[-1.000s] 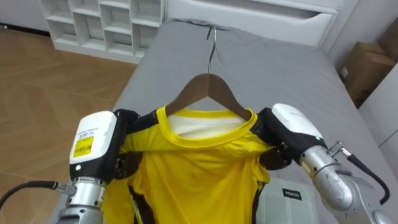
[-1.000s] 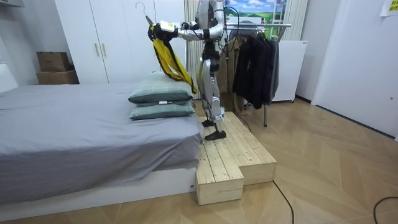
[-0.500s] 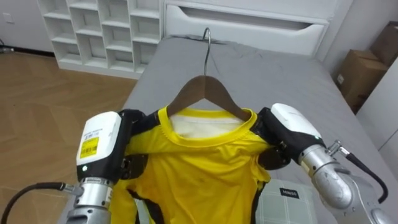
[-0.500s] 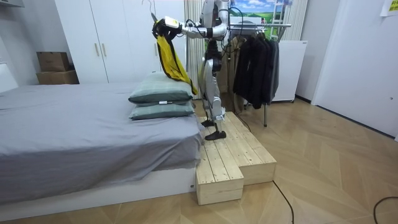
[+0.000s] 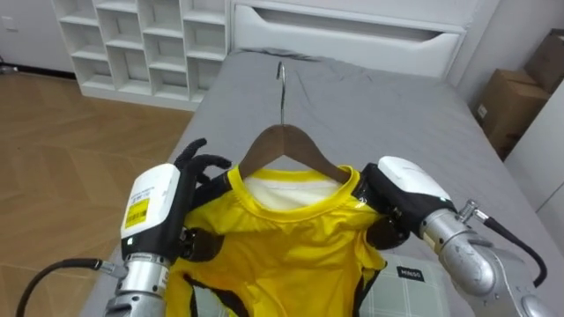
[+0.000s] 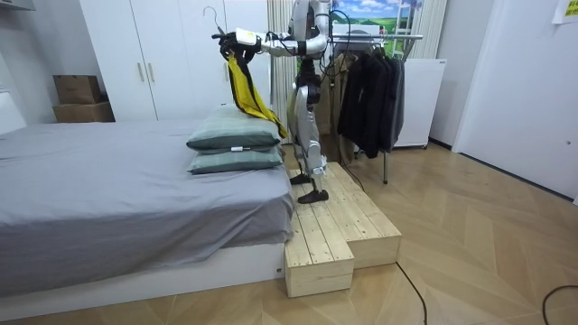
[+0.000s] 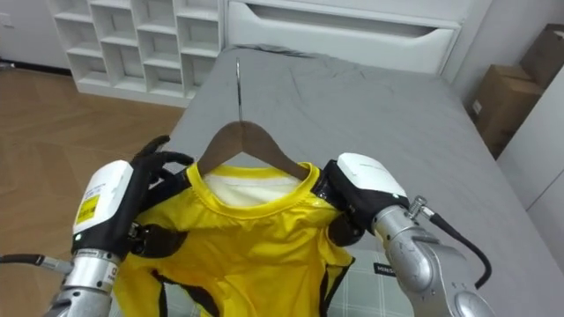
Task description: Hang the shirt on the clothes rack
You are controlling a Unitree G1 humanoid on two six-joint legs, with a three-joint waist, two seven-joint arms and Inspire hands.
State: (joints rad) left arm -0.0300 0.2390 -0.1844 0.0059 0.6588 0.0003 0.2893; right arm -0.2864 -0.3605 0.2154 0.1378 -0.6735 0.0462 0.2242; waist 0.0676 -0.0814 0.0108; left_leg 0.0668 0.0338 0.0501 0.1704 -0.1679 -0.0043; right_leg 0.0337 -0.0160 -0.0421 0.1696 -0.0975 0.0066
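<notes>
The yellow shirt [image 5: 282, 255] is on a wooden hanger [image 5: 286, 145] and hangs in the air between the two robot hands, above the bed [image 5: 379, 106]. The right robot hand [image 5: 401, 185] is clenched on the shirt's shoulder at that end of the hanger, with its dark fingers [image 5: 388, 236] curled into the cloth. The left robot hand [image 5: 201, 161] is at the other shoulder. It is released, with its fingers spread and loosely bent just behind the cloth and closed on none of it. The yellow collar lies midway between the robot hands, with the hanger's neck rising from it. The wire hook [image 5: 281, 70] stands upright above both robot hands, free in the air. The shirt's body drops below the robot hands, toward the robot.

In the room view the robot stands upright on a wooden platform [image 6: 334, 226] at the bed's pillow end. Both arms are stretched forward at chest height, and the shirt trails down from the robot hands over two stacked pillows [image 6: 233, 140]. A rack [image 6: 375, 38] of dark clothes [image 6: 370, 95] stands behind the robot, well away from the robot hands. Ahead of the left robot hand, past the bed's edge, is a white shelf unit [image 5: 141, 35]. Ahead of the right robot hand, beyond the bed's far side, are cardboard boxes [image 5: 515, 92].
</notes>
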